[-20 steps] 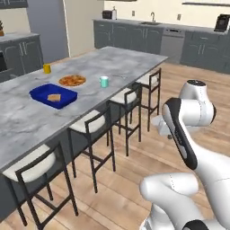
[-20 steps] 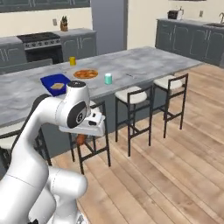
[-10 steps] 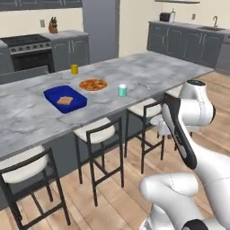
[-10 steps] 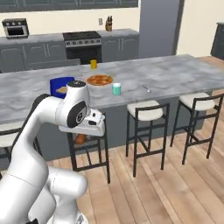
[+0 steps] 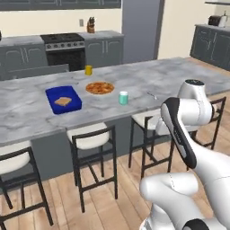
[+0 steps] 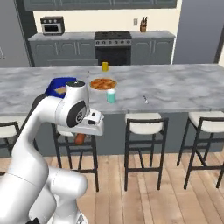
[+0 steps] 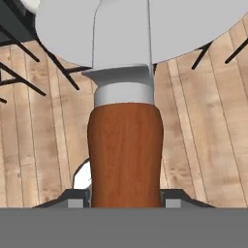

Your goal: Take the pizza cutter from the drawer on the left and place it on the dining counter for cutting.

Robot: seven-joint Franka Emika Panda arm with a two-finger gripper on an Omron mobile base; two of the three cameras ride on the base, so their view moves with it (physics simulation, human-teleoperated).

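My gripper (image 7: 125,200) is shut on the pizza cutter (image 7: 125,145), its reddish-brown handle standing between the two fingertips. The round silver wheel blade (image 7: 68,34) spreads across the top of the hand view, above wooden floor. In the right base view the handle (image 6: 79,138) pokes out below the hand, in front of a stool and lower than the dining counter (image 6: 183,87). The marble top of the dining counter (image 5: 179,76) runs across the view, beyond the arm. The drawer is out of view.
On the counter lie a blue tray (image 5: 63,99) with bread, a pizza (image 5: 99,87), a teal cup (image 5: 123,97), a yellow cup (image 5: 88,70) and a spoon (image 5: 152,95). Black stools (image 5: 92,139) line its near side. A stove (image 5: 63,45) stands at the back wall.
The whole picture has shifted as the base turned: the counter now lies square across the right base view. The arm's pose and its hold on the cutter look the same.
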